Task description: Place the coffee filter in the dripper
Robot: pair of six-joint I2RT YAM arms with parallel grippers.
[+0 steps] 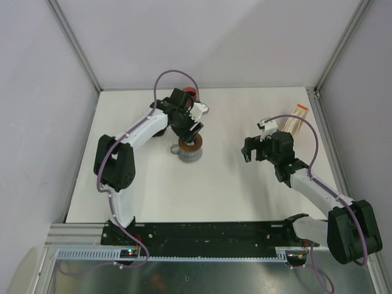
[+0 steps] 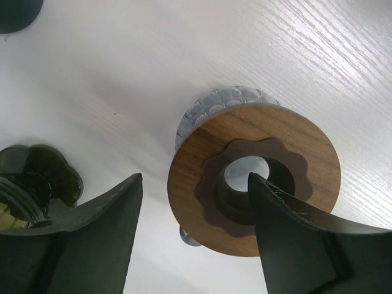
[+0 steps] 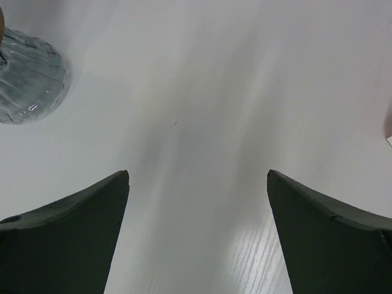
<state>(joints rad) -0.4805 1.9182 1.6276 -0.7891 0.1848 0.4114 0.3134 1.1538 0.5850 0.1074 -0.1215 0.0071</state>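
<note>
Closest to the overhead camera is the mounting rail (image 1: 202, 236) with both arm bases. Beyond it, on the white table (image 1: 233, 190), the left gripper (image 1: 192, 130) hangs directly over the dripper (image 1: 190, 150) at mid-table. The right gripper (image 1: 250, 152) hovers well to the dripper's right. The coffee filters (image 1: 300, 116), a tan stack near the far right edge, lie just behind and to the right of that gripper. The right arm is therefore plainly the nearer one to them, and the dripper sits to its left. Whether the stack stands on edge is too small to tell. A red object (image 1: 191, 92) peeks out behind the left wrist. From the left wrist, the left gripper (image 2: 196, 177) is spread and pinches nothing. The finger (image 2: 294, 245) on the right of the view has its tip over the centre hole of the wooden collar (image 2: 300, 159), and the other stands clear of the disc's rim. That collar faces the camera with the ribbed glass cone (image 2: 233, 98) beneath it, so I judge the dripper to be mouth-down. It would need turning before a filter can go in. A dark green ribbed object (image 2: 37, 177) sits to the left. From the right wrist, the right gripper (image 3: 197, 174) is spread wide over bare table. The dripper's glass (image 3: 27, 73) shows at upper left, and a tan sliver, probably the filters (image 3: 388, 125), at the right edge.
</note>
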